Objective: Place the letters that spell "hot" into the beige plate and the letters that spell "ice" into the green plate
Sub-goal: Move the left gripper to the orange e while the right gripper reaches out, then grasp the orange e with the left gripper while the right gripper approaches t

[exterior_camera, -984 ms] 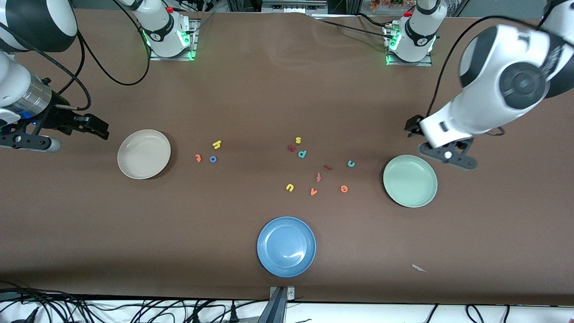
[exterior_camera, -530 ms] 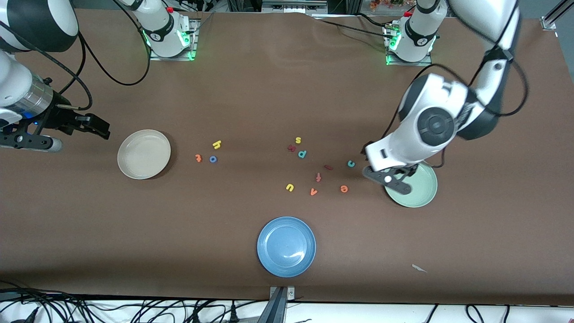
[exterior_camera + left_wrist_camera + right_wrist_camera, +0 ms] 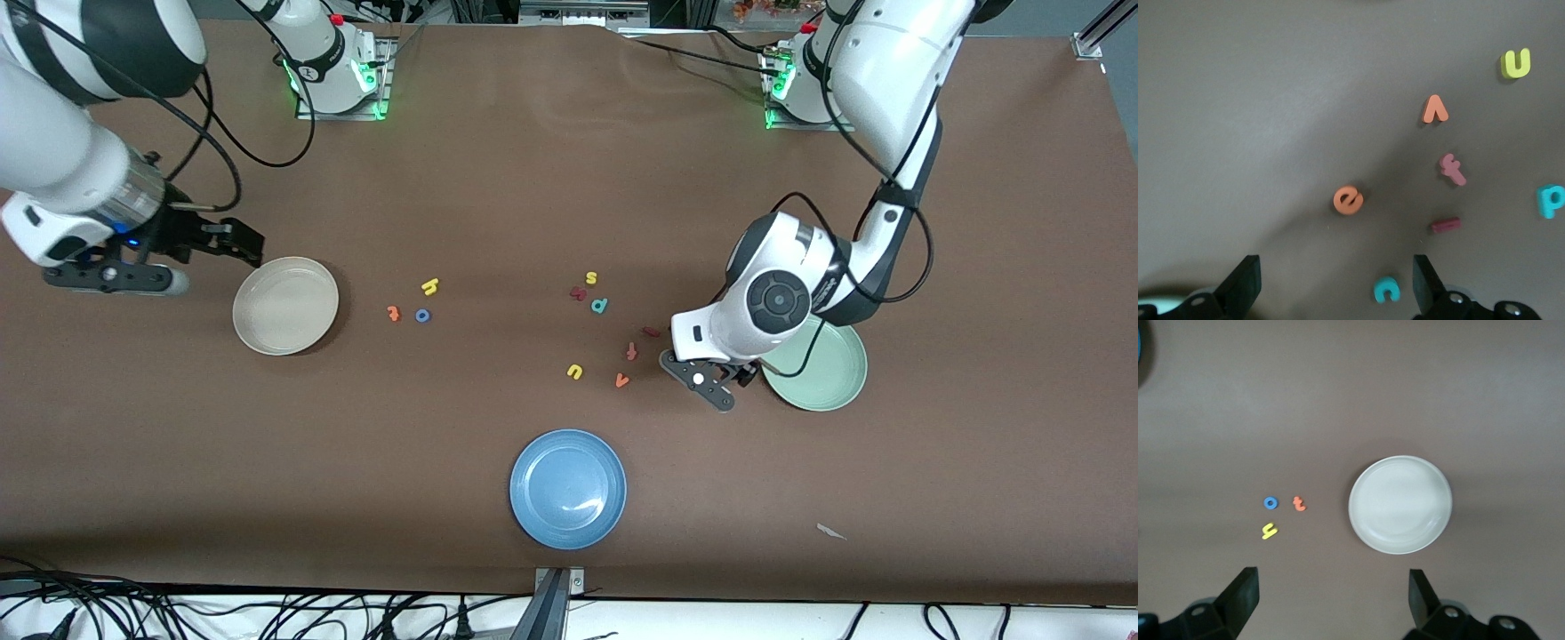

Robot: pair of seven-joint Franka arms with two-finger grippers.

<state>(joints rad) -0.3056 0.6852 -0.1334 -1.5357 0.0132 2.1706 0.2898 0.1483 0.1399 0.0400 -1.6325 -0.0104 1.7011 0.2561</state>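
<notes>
My left gripper (image 3: 1336, 283) hangs open over the teal "c" (image 3: 1387, 290), which lies between the fingers close to one of them. The orange "e" (image 3: 1348, 200) and dark red "i" (image 3: 1446, 225) lie just past the fingertips. The green plate (image 3: 831, 378) sits beside them, partly under the left arm. My right gripper (image 3: 1331, 593) is open and empty, up in the air by the rim of the beige plate (image 3: 1400, 505). The yellow "h" (image 3: 430, 285), blue "o" (image 3: 423, 315) and orange "t" (image 3: 393, 313) lie on the table beside that plate.
Other letters lie around the "i": "f" (image 3: 631, 350), "v" (image 3: 621, 380), yellow "u" (image 3: 574, 372), teal "p" (image 3: 600, 305), yellow "s" (image 3: 591, 278) and a dark red letter (image 3: 578, 292). A blue plate (image 3: 568, 488) sits nearer the front camera. A paper scrap (image 3: 831, 532) lies near the front edge.
The left arm swung from beside the green plate across it to over the "c" and "e", which it now covers in the front view. The right gripper moved closer to the beige plate.
</notes>
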